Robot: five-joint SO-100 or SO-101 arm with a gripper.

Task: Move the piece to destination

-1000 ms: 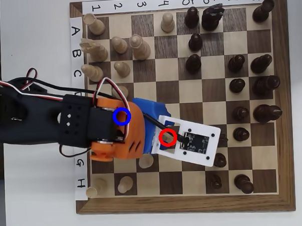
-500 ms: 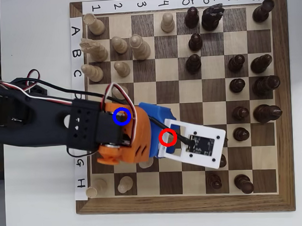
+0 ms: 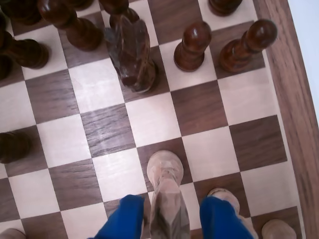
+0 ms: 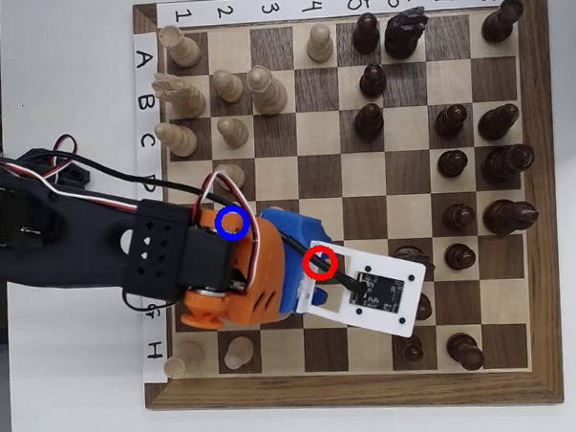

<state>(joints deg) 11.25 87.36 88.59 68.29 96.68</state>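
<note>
Knight (image 3: 167, 191), pale and carved, stands at the bottom centre of the wrist view between the two blue fingers (image 3: 124, 219) of the gripper (image 3: 169, 219), which look part open around it; dark pieces (image 3: 132, 52) crowd the top. In the overhead view the arm (image 4: 89, 249) covers the lower left board (image 4: 353, 390), hiding the knight, with the blue ring (image 4: 231, 221) drawn over the arm.

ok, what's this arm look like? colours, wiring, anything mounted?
In the overhead view: black arm links, an orange wrist housing, then a blue gripper section. Red, white and black wires loop loose over the wrist. A white plate carrying a dark circuit board sits out front. In the wrist view, the gripper has two blue fingers.
</note>
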